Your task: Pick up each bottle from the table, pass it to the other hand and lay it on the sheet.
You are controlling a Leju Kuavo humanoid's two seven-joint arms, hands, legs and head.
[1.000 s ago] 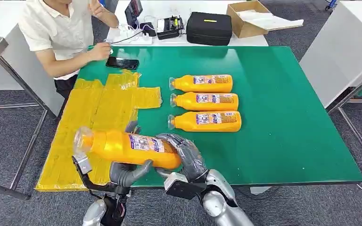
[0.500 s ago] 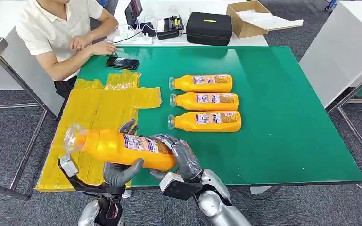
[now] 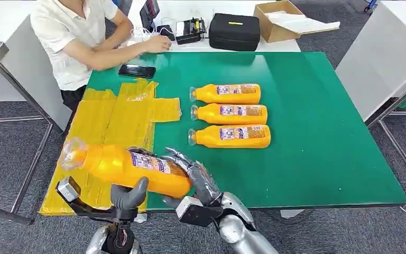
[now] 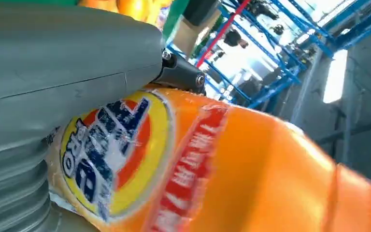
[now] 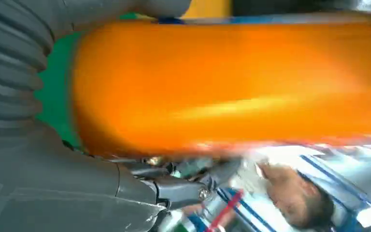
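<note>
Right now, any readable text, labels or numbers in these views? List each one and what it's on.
Nothing can be quoted with confidence.
held bottle, round logo with blue letters: turned and blurred, unreadable.
Same bottle, red band with white characters: blurred.
table bottles, printed labels: too small.
black case, yellow tag: too small.

Surface: green table (image 3: 317,153), on grey carpet floor (image 3: 10,159).
Sheet: yellow sheet (image 3: 121,119), crinkled, on the table's left part, running to its near edge.
Bottles: three orange bottles (image 3: 228,115) lying side by side mid-table, caps toward the sheet.
Phone: black phone (image 3: 137,71) flat near the far-left corner, just beyond the sheet.
</note>
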